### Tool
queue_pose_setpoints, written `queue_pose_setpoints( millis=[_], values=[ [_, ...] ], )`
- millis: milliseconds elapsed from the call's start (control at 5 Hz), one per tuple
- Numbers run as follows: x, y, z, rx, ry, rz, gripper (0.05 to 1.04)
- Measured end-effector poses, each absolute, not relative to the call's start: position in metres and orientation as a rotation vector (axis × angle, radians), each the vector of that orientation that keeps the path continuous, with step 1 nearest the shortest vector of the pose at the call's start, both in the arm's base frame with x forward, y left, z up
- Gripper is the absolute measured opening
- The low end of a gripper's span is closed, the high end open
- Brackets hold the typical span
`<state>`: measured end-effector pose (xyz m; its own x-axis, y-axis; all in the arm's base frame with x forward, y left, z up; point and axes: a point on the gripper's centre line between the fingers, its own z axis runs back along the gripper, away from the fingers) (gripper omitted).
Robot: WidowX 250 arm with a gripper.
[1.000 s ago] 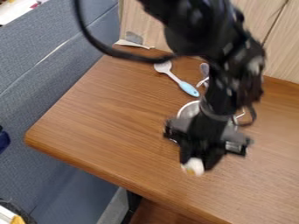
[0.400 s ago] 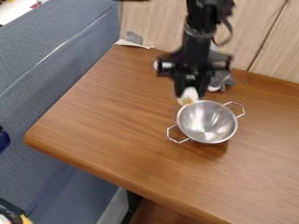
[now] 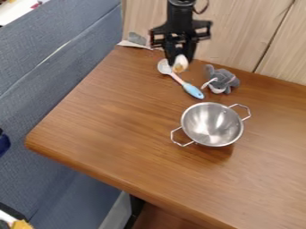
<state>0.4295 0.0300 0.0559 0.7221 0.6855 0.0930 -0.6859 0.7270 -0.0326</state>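
At the back of the table the black gripper point(image 3: 179, 59) hangs, shut on a small white object with a yellowish-brown patch point(image 3: 180, 63). Just below and beside it lies a spoon point(image 3: 193, 91) with a pale head and a light blue handle end. A grey plush toy point(image 3: 222, 80) sits to the right of the spoon. In front of them stands a metal colander-like bowl point(image 3: 212, 125) with two wire handles; its inside holds nothing.
The wooden table point(image 3: 108, 129) meets a light wood panel point(image 3: 239, 40) at the back. A blue-grey padded seat point(image 3: 53, 67) runs along the left side. Some grey and white scraps point(image 3: 137, 40) lie at the back left corner.
The gripper has moved from over the table's front area, past the bowl, to the back left, carrying the white object. The bowl, spoon and plush toy have come out from behind the arm.
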Motion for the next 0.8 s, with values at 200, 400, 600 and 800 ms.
queue_pose_setpoints(
  millis=[200,400,600,800],
  values=[
    [0.457,0.058,0.053,0.0,-0.114,0.821,0.388],
    [0.472,0.089,0.036,-0.015,-0.118,0.89,0.388],
    [0.481,0.107,0.022,0.026,-0.11,0.9,0.388],
    [0.488,0.114,0.018,0.051,-0.144,0.898,0.388]
  ],
)
